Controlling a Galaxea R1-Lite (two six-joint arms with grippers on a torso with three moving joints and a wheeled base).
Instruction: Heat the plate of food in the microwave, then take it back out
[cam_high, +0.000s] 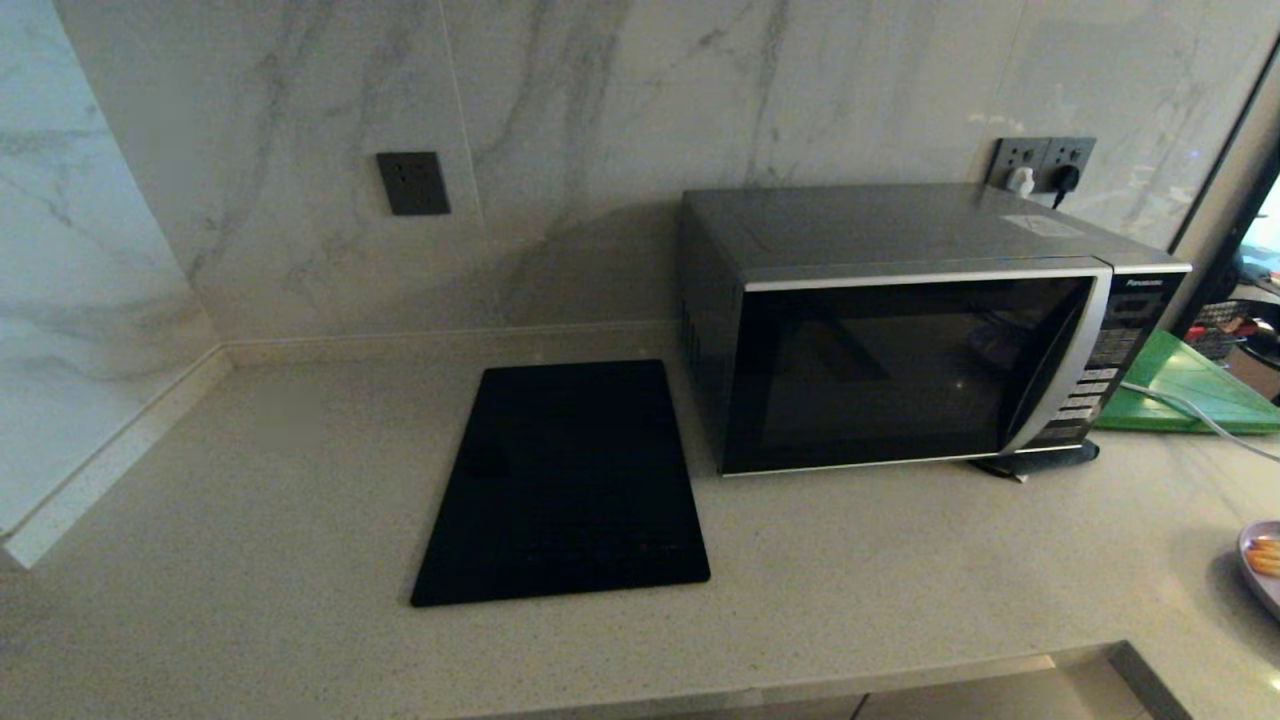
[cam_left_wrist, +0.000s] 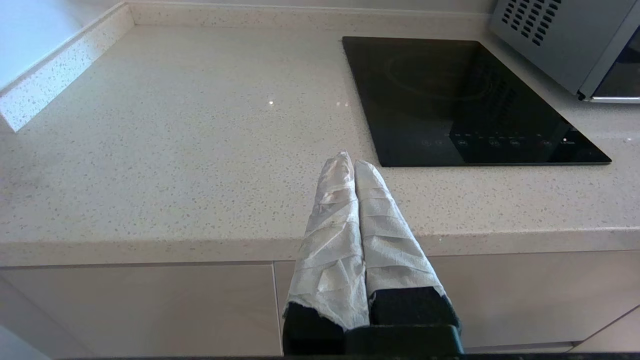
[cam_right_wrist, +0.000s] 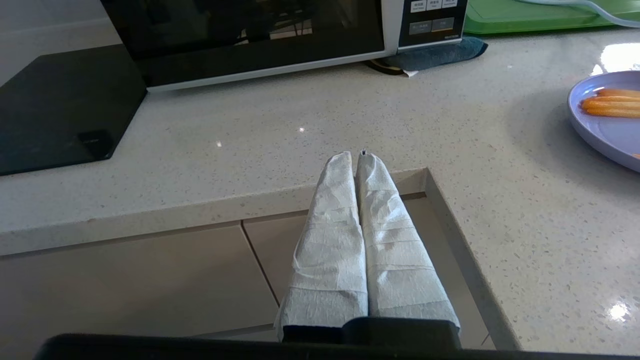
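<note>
The black and silver microwave stands at the back of the counter with its dark glass door closed; its lower front and one grey corner also show in the wrist views. The lavender plate of food lies at the counter's far right edge, with orange sticks on the plate. My left gripper is shut and empty, held low in front of the counter edge. My right gripper is shut and empty too, near the counter's inner corner, well short of the plate. Neither arm appears in the head view.
A flat black rectangular panel lies left of the microwave. A green board with a white cable across it lies right of it. Wall sockets sit behind. The counter has a stepped front edge over cabinet fronts.
</note>
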